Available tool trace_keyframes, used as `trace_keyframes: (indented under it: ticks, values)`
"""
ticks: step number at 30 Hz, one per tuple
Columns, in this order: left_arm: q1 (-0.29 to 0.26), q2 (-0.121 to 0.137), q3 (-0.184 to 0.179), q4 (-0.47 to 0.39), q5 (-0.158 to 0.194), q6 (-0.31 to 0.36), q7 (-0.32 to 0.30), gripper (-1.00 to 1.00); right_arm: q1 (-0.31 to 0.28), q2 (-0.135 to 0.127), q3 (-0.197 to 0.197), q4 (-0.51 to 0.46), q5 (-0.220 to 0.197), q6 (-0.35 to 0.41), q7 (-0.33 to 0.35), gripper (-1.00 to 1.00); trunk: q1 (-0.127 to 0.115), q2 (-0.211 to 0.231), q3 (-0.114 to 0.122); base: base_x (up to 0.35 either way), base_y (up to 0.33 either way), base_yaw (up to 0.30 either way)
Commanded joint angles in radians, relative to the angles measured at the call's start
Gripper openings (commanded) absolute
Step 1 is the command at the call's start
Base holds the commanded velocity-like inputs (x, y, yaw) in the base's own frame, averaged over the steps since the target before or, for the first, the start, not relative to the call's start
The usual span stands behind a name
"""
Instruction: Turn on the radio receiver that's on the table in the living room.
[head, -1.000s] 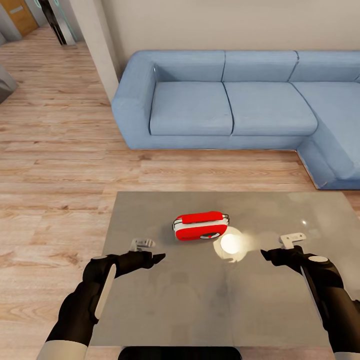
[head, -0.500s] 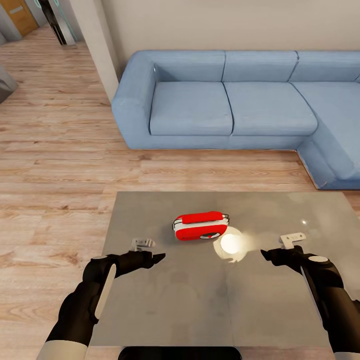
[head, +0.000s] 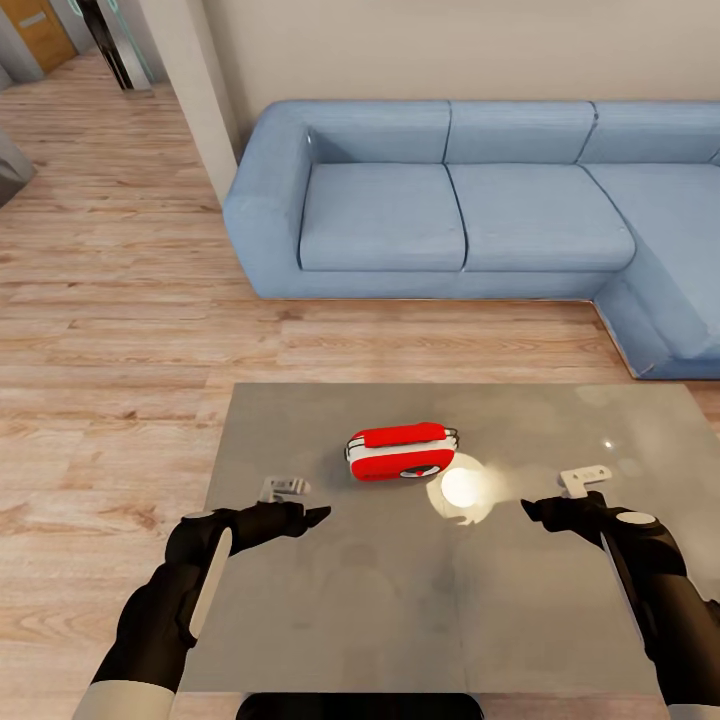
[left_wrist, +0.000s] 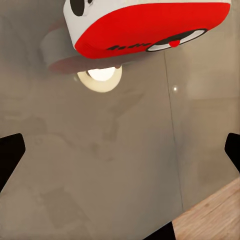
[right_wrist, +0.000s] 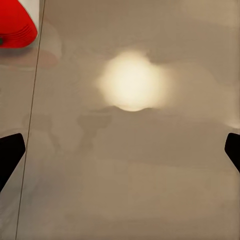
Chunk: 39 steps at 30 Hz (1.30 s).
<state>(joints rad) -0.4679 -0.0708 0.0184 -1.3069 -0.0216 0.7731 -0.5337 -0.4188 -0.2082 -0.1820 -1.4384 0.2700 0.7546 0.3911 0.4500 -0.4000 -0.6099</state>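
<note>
We see the small red rounded radio receiver with white edge trim lying on the glossy grey-brown reflective surface, about midway across it and toward its far edge. Its dial faces us, but the markings are too small to read from the head camera. In the left wrist view the radio receiver is cut off by the frame edge, showing only its red body, a white end and a ringed dial.

Just beside the radio receiver, a round bright lamp reflection glares on the surface. Our left end effector and right end effector hover nearer us than the radio receiver, one to each side of it, both well apart from it; their black fingertips sit at opposite frame edges, spread wide with nothing between them.

Beyond the radio receiver lie a light wood plank floor, a light-blue sectional sofa and a pale wall.
</note>
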Motion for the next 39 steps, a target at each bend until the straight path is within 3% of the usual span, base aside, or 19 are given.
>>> trace_keyframes:
  ticks: [1,39]
  values:
    - [0.0,0.0,0.0,0.0,0.0,0.0,0.0,1.0,0.0,0.0,0.0,0.0,0.0,0.0,0.0,1.0,0.0,0.0,0.0,0.0,0.0,0.0]
    - [0.0,0.001,0.002,-0.018,0.006,0.006,-0.004,1.0,0.0,0.0,0.001,0.001,0.0,0.0,0.0,1.0,0.0,0.0,0.0,0.013,0.0,0.0]
